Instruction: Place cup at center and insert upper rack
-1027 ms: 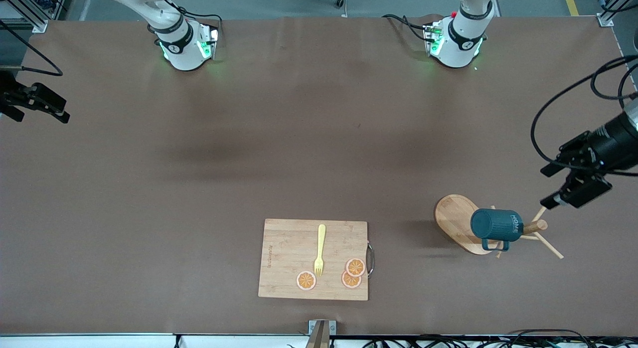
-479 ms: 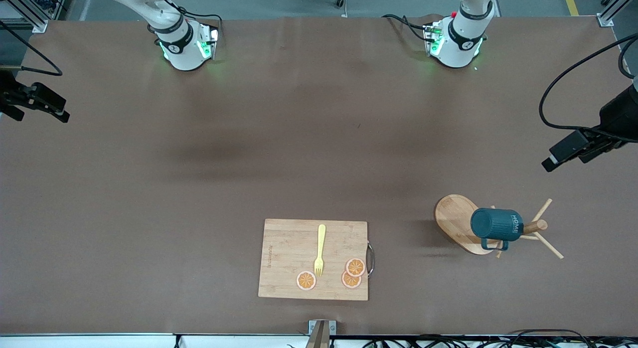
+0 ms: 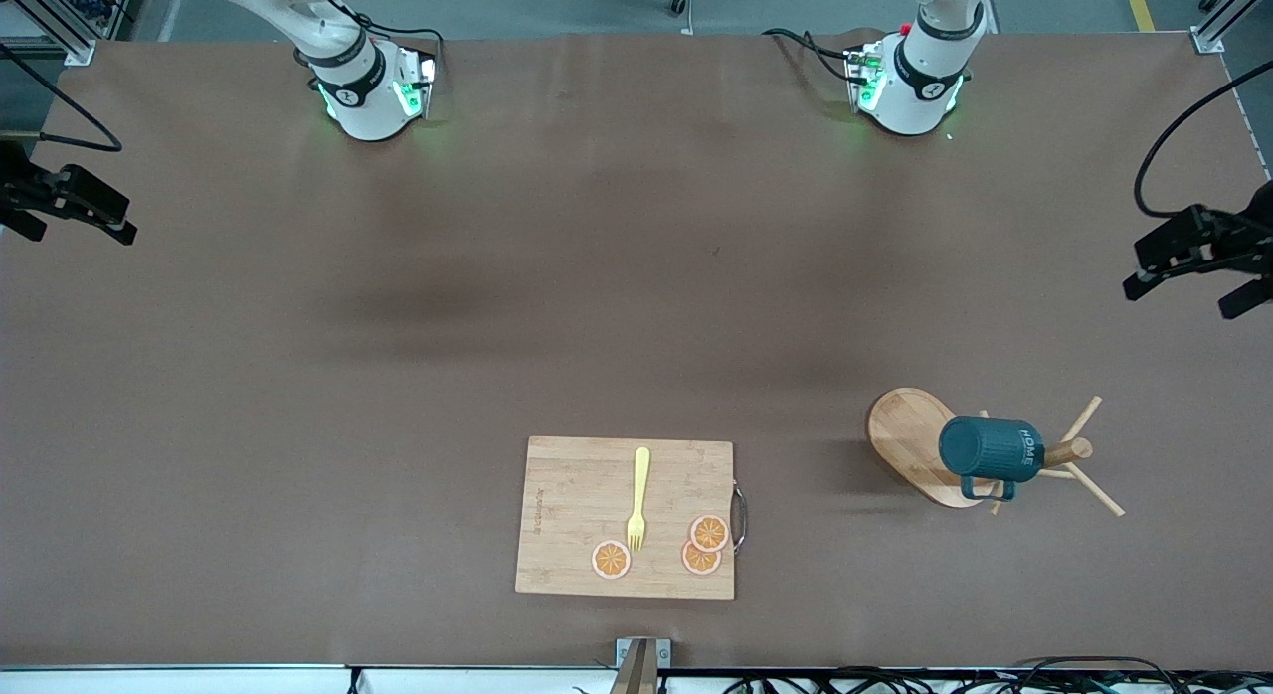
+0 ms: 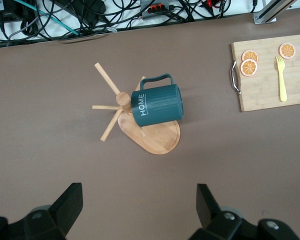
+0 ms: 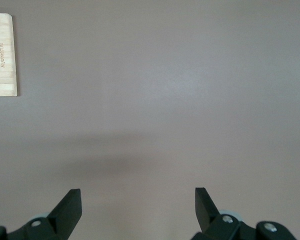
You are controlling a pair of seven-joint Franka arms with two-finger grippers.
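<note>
The upper rack, a light wooden mug tree, lies tipped on its side near the left arm's end of the table, its pegs pointing toward that end. The dark teal cup with "HOME" lettering lies on its side across the rack's post. Both show in the left wrist view: the cup and the rack. My left gripper hangs open and empty over the table's edge at the left arm's end, apart from the rack; its jaws stand wide. My right gripper waits open and empty over the right arm's end.
A rectangular wooden cutting board with a metal handle lies near the front camera's edge at mid table. It carries a yellow fork and three orange slices. Its corner shows in the right wrist view. Cables lie along the table's near edge.
My left gripper has drawn back from above the rack's pegs toward the table's edge at the left arm's end and the robots' side. The cup, the rack and the right arm have not moved.
</note>
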